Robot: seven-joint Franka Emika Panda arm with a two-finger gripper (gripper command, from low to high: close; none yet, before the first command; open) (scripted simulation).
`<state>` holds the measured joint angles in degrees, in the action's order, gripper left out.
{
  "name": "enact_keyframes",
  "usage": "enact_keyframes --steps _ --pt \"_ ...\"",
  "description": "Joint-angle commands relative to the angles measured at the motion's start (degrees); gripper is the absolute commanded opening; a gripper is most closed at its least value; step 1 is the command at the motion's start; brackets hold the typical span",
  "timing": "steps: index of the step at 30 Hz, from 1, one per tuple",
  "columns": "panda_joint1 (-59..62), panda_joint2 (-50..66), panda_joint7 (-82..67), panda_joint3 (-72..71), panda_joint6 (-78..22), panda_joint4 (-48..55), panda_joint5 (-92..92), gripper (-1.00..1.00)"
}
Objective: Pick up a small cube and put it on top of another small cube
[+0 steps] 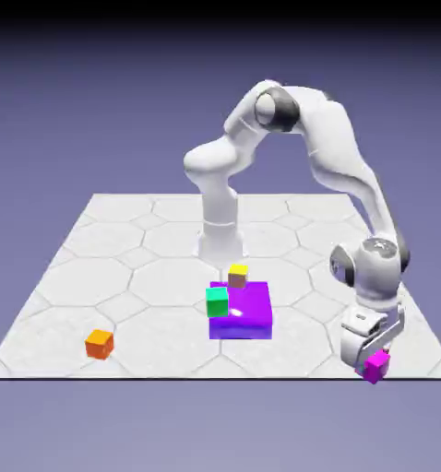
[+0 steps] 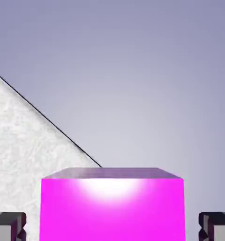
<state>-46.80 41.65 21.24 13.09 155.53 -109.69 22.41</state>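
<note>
The small magenta-pink cube point(image 1: 376, 366) rests on the table close to its front edge, at the exterior view's right. My gripper point(image 1: 375, 361) points down over it with a finger on either side. In the hand view the cube point(image 2: 112, 207) fills the lower middle, lit on its top edge. A grey fingertip point(image 2: 8, 227) shows at the left and another fingertip point(image 2: 217, 227) at the right, each with a narrow gap to the cube's sides. The gripper point(image 2: 112, 229) is open around the cube.
A large purple-violet block point(image 1: 245, 315) lies mid-table. A small green cube point(image 1: 217, 300) sits at its left corner and a small yellow cube point(image 1: 238, 274) behind it. A small orange cube point(image 1: 100, 343) is far left. The table's edge point(image 2: 48, 120) runs diagonally in under the pink cube.
</note>
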Motion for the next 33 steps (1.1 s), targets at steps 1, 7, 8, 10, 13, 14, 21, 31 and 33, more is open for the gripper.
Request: enact_keyframes --steps 1,7,8,10,13,14,21,31,33 --pt "-0.7 -2.1 0.5 0.9 -1.2 -0.9 -0.7 -1.0" --pt "2.3 -11.0 -2.9 7.5 -6.0 -6.3 -1.3 -1.0" --pt "4.3 -11.7 -4.9 9.0 -6.1 -7.2 -0.6 -1.0" --pt "8.5 -13.2 -8.9 11.9 -6.5 -9.1 0.8 -1.0" --pt "14.7 -15.3 -14.9 16.3 -6.9 -12.0 2.8 -1.0" --pt "16.8 -16.0 -16.9 17.8 -7.1 -13.0 3.5 -1.0" --pt "31.3 -20.9 -30.9 28.1 -8.2 -19.7 8.4 -1.0" --pt "42.6 -12.2 -42.7 20.6 -3.2 -18.4 21.5 1.0" --pt "39.4 -16.3 -39.2 24.7 -5.4 -19.6 16.5 1.0"
